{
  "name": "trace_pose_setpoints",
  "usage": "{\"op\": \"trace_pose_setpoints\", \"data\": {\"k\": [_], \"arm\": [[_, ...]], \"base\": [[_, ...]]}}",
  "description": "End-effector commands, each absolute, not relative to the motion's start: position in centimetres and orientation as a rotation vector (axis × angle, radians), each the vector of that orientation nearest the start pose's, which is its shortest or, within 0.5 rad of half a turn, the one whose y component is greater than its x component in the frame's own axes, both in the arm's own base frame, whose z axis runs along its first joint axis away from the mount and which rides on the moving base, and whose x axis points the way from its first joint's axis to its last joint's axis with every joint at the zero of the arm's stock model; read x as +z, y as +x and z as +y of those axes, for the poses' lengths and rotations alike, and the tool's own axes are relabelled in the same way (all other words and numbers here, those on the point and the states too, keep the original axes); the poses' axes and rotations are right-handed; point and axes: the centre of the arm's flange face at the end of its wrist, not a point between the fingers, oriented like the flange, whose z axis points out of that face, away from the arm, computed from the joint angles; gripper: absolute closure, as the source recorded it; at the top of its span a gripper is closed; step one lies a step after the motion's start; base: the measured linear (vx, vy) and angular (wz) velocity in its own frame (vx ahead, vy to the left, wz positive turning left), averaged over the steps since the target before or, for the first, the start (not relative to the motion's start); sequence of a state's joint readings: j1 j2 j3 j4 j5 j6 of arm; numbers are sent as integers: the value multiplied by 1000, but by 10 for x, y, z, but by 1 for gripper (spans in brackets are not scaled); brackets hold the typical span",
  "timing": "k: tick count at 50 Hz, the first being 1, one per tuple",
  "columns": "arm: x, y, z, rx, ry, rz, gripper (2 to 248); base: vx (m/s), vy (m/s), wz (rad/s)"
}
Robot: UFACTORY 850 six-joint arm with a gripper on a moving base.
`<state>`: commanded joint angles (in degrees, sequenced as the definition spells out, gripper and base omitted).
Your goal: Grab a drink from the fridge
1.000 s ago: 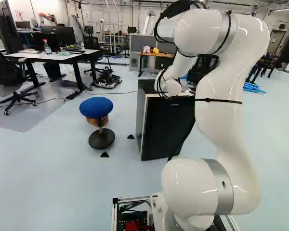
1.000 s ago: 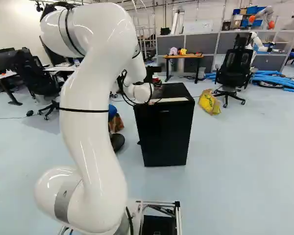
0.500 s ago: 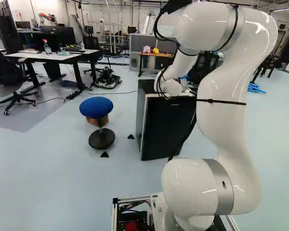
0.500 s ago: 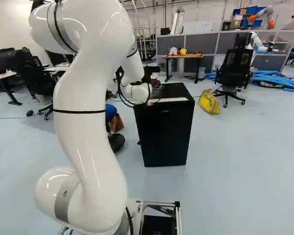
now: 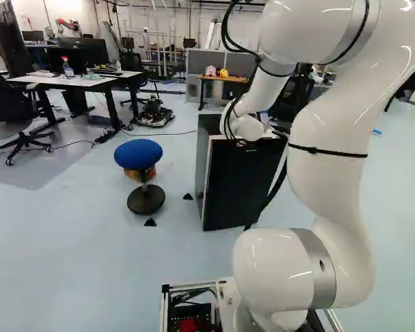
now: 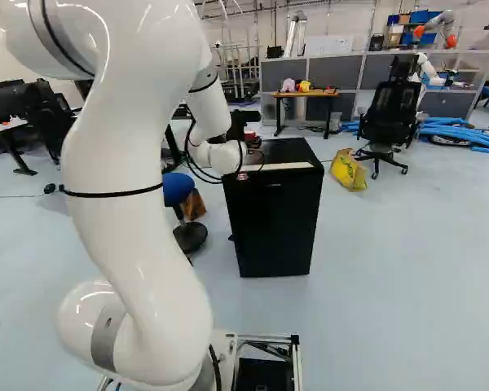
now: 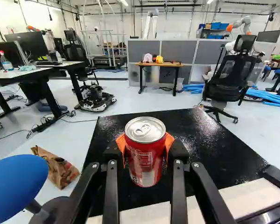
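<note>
Gripper [image 6: 249,145] is clamped on a red drink can [image 7: 146,154]; in the wrist view the gripper [image 7: 145,149] has its orange pads [image 7: 169,141] against the can's two sides. The can stands upright, its pull tab lying flat on the lid, over the fridge's black top; whether it touches that top I cannot tell. The fridge [image 6: 277,228] stands just right of the middle of the right base view, its front looking shut and its contents hidden. Beyond the can, a wooden worktop [image 7: 175,64] carries a pink thing and a yellow one. At the left of the left base view, a spray bottle [image 5: 68,70] stands on a white worktop [image 5: 79,81]. A brown paper bag [image 7: 56,170] lies by the blue stool [image 5: 138,153], its contents unclear. A yellow bag [image 6: 347,171] sits upper right in the right base view, near an office chair [image 6: 391,110].
</note>
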<state>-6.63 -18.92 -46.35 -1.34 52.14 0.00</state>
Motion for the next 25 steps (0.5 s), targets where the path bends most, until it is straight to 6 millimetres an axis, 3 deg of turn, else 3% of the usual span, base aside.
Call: {"op": "trace_pose_setpoints", "data": {"k": [25], "arm": [[409,460,-36,-1982,-2496,74,150]], "base": [[0,0,0]]}}
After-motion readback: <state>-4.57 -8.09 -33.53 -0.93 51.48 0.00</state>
